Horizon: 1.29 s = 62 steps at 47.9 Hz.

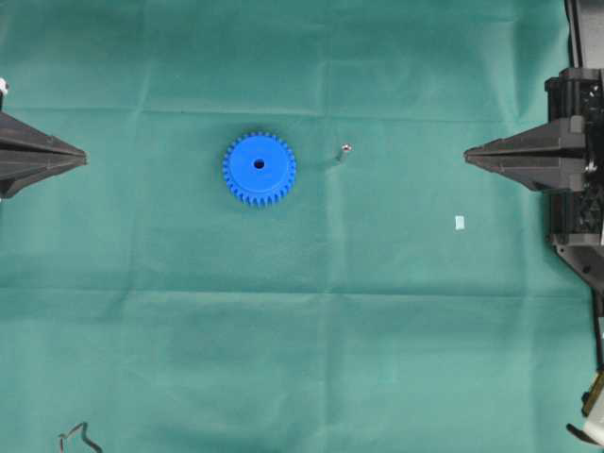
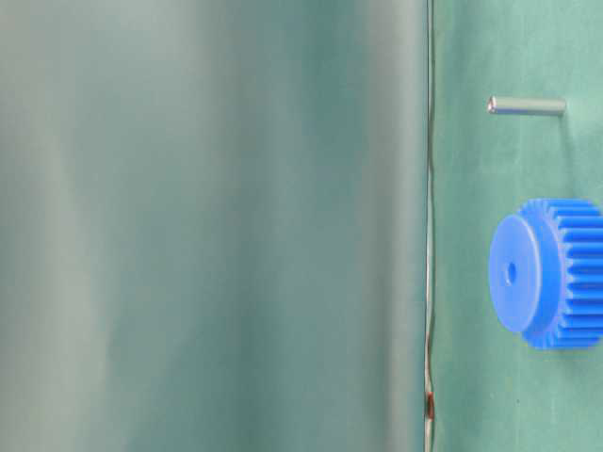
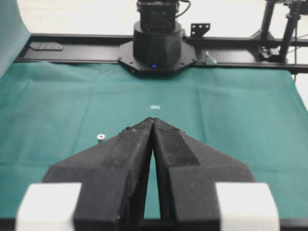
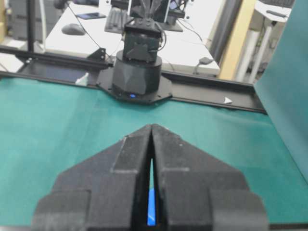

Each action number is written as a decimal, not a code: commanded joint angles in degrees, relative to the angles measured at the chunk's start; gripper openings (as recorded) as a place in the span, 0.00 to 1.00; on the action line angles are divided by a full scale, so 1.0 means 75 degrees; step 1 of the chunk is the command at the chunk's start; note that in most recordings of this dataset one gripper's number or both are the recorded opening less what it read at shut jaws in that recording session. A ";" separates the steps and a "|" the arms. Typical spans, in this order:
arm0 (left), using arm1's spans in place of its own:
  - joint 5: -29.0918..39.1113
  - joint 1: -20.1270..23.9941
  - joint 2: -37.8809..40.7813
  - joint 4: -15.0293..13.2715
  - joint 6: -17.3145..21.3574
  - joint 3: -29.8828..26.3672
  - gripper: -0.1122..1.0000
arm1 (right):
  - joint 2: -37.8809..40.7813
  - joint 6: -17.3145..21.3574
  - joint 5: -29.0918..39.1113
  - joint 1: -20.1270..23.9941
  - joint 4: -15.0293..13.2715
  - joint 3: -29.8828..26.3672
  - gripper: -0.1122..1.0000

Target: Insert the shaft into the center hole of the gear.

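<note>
Two clenched, empty wedge-shaped black jaws, toothed blue plastic gear [image 1: 260, 168], slim shiny metal shaft [image 1: 343, 151]

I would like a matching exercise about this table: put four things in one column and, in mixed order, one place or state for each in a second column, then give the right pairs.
Things:
1. gear
2. shaft
3. white scrap
4. right claw

Places or states:
A. shut, holding nothing, at the right edge of the overhead view
B. standing on the cloth between the gear and the right claw
C. flat on the cloth, center hole empty
D. on the cloth, below the right claw's tip in the overhead view

Pairs: 1-C, 2-B, 3-D, 4-A
</note>
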 commanded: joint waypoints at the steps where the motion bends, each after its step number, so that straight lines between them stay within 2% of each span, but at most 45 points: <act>1: 0.0141 0.0000 0.0059 0.0105 -0.0047 -0.0340 0.10 | 0.0047 -0.0082 0.0000 -0.0012 -0.0035 -0.0070 0.12; 10: 0.0340 -0.0012 0.0059 0.0117 -0.0047 -0.0422 0.10 | 0.0176 -0.0070 0.0410 -0.0094 -0.0023 -0.0187 0.12; 28: 0.0398 0.0000 0.0059 0.0117 -0.0047 -0.0410 0.10 | 0.0633 -0.0023 0.0363 -0.0563 0.0117 -0.0281 0.13; 30: 0.0410 -0.0012 0.0059 0.0129 -0.0047 -0.0422 0.10 | 0.0785 -0.0012 0.0281 -0.0621 0.0164 -0.0293 0.18; 33: 0.0410 -0.0012 0.0059 0.0129 -0.0047 -0.0410 0.10 | 0.1090 -0.0012 0.0117 -0.0738 0.0246 -0.0316 0.29; 42: 0.0410 -0.0012 0.0059 0.0129 -0.0047 -0.0410 0.10 | 0.2145 -0.0012 -0.0316 -0.1195 0.0270 -0.0328 0.80; 45: 0.0422 -0.0012 0.0059 0.0129 -0.0047 -0.0410 0.10 | 0.2531 -0.0012 -0.0445 -0.1336 0.0305 -0.0352 0.92; 47: 0.0457 -0.0012 0.0059 0.0129 -0.0047 -0.0410 0.10 | 0.2824 -0.0012 -0.0551 -0.1418 0.0352 -0.0375 0.93; 52: 0.0527 0.0000 0.0059 0.0129 -0.0047 -0.0410 0.10 | 0.3598 -0.0012 -0.0797 -0.1629 0.0469 -0.0445 0.87; 62: 0.0539 -0.0012 0.0059 0.0129 -0.0047 -0.0410 0.10 | 0.4969 -0.0012 -0.1090 -0.1688 0.0633 -0.0762 0.88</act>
